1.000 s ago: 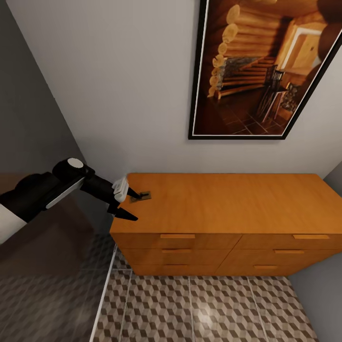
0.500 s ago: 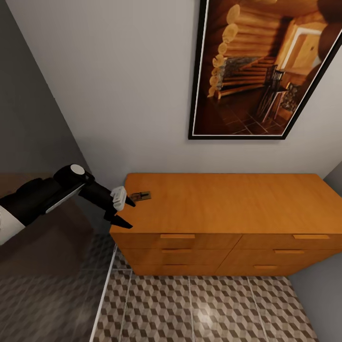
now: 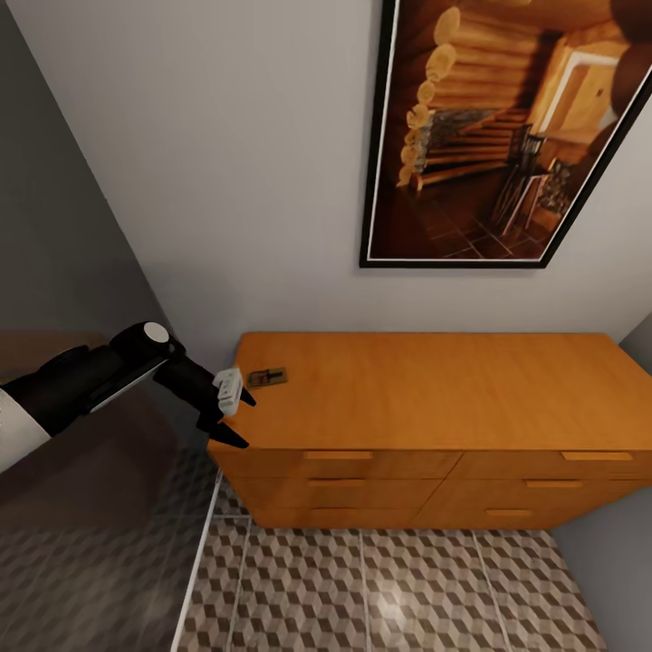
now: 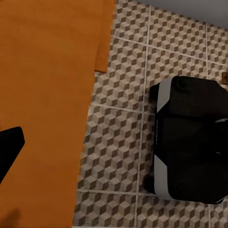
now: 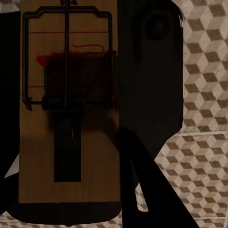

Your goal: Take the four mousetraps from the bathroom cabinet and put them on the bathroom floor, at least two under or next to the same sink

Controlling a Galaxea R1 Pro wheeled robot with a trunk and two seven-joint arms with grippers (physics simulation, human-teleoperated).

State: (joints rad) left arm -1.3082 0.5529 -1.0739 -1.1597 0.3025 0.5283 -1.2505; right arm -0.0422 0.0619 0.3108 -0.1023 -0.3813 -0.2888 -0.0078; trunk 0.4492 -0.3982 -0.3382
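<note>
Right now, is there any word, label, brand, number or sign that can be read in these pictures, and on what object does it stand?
No readable text in any view.
The mousetrap in the right wrist view carries thin red lines and a red smear: marks, not letters.
The framed picture shows a log interior, without writing.
The cabinet and floor tiles are unlabelled.

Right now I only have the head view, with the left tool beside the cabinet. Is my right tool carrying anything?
Observer: Yes. A mousetrap sits close up in the right wrist view, apparently pinched between dark fingers.
Operator: What's below it?
Observer: Cube-patterned floor tiles, not wood.
Operator: And the left wrist view?
Observer: It looks down past the cabinet top to the robot's black base standing on the tiles.
</note>
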